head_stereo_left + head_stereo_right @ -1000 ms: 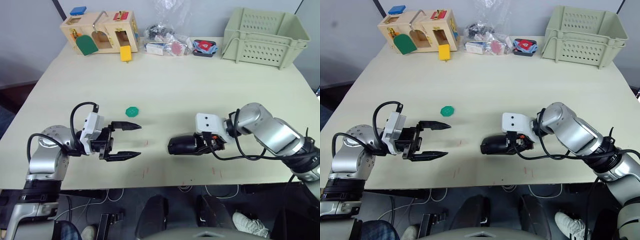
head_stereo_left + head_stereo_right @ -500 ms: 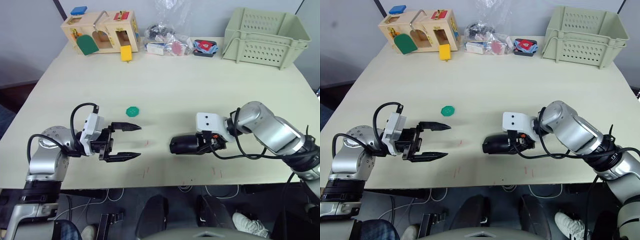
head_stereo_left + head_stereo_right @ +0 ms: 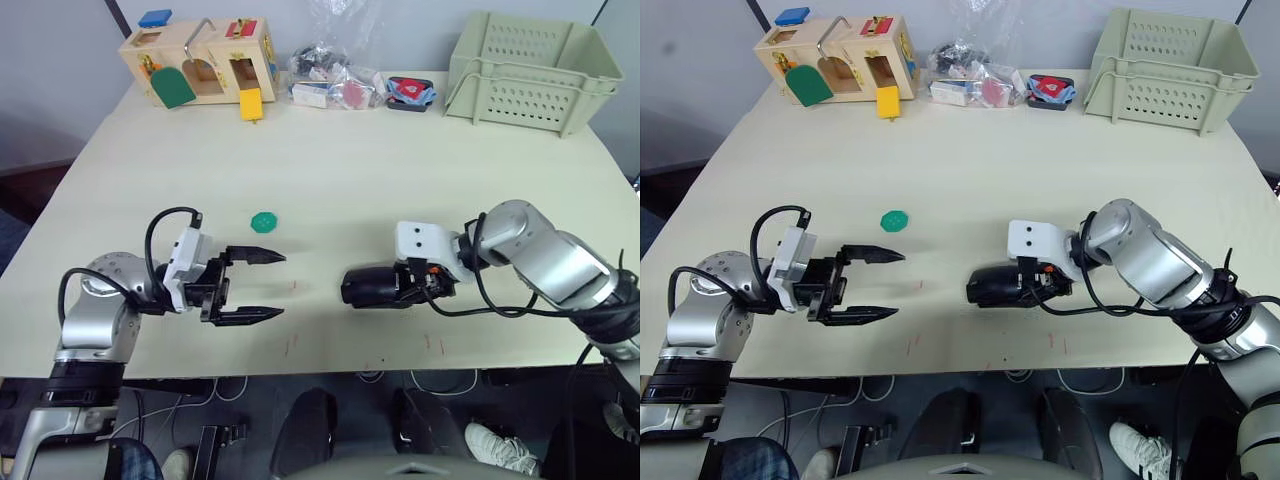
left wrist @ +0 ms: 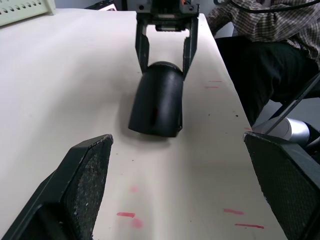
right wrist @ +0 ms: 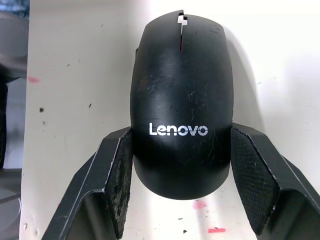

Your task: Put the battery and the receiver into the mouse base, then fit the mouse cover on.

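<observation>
Your right pincer point(image 5: 177, 175) sits with the mouse cover point(image 5: 181, 100) between its two fingers, one pad point(image 5: 122, 175) pressed to one flank of the shell; at the other flank you cannot tell whether the pad touches or stands just off. Call it closed around the rear, lettered end. The cover lies on the pale surface point(image 3: 330, 180), closed over the mouse base, of which you see just a sliver of red at the wheel slot at the end away from the pincer. The nose of the mouse points out from the right pincer toward your left pincer point(image 3: 262, 286).

Left pincer: fingers spread wide apart, holding nothing, hovering low over the surface, well apart from the mouse and aimed at it. From its wrist view the mouse lies straight ahead between its fingertips point(image 4: 87, 175), with the right pincer's fingers flanking it beyond.

A green round disc point(image 3: 264, 221) lies on the surface just beyond the left pincer's far finger, apart from it
</observation>
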Controlling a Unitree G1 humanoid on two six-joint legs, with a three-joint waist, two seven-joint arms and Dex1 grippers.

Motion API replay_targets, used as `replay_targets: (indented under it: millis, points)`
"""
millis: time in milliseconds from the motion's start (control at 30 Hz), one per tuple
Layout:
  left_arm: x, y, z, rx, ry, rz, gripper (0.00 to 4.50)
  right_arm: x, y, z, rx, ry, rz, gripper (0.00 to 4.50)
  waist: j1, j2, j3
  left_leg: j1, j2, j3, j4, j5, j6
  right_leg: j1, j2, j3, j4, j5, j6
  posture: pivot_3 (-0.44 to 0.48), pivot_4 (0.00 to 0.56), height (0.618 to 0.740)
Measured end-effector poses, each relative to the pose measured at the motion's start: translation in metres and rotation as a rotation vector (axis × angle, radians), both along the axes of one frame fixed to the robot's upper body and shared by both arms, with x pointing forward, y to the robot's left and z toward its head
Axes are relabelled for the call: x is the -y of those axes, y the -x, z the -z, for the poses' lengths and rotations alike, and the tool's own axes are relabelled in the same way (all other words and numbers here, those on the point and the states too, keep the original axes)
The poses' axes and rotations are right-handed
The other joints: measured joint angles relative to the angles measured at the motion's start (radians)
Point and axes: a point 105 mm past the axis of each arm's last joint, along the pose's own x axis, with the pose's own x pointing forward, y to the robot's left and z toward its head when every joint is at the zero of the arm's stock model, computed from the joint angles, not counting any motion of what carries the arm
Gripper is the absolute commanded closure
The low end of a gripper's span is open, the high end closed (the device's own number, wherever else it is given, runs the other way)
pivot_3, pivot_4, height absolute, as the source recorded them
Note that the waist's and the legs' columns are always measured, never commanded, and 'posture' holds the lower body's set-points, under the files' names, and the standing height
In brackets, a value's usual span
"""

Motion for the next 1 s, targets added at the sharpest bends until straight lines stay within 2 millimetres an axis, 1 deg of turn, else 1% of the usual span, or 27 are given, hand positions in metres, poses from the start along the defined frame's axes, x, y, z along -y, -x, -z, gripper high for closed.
replay_targets:
  millis: [300,600,800,1000]
  points:
    - [0.002,0.0,0.001,-0.003,-0.002,0.007,0.0,0.005,0.001,0.0,-0.006,0.012,-0.011,2.19,0.0,0.0,0.0,0.0,0.0,0.0,0.0,0.0,0.0,0.0,0.0,0.0,0.0,0.0,0.0,0.0,0.15,0.74]
    - [0.001,0.0,0.001,-0.005,-0.002,0.009,0.0,0.007,0.003,0.007,-0.011,0.019,-0.017,2.19,0.001,0.0,0.0,0.0,0.0,0.0,0.0,0.0,0.0,0.0,0.0,0.0,0.0,0.0,0.0,0.0,0.15,0.74]
    - [0.001,0.0,0.001,-0.005,-0.002,0.009,0.0,0.016,0.0,0.012,-0.005,0.049,0.003,2.19,0.001,0.0,0.0,0.0,0.0,0.001,0.0,0.0,0.0,0.0,0.0,0.0,0.0,0.0,0.0,0.0,0.15,0.74]
    - [0.001,0.001,0.001,-0.005,-0.002,0.01,0.0,0.019,0.0,0.014,-0.016,0.057,0.01,2.19,0.001,0.0,0.0,0.0,0.0,0.004,0.0,0.0,0.0,0.0,0.0,0.0,0.0,0.0,0.0,0.0,0.15,0.74]
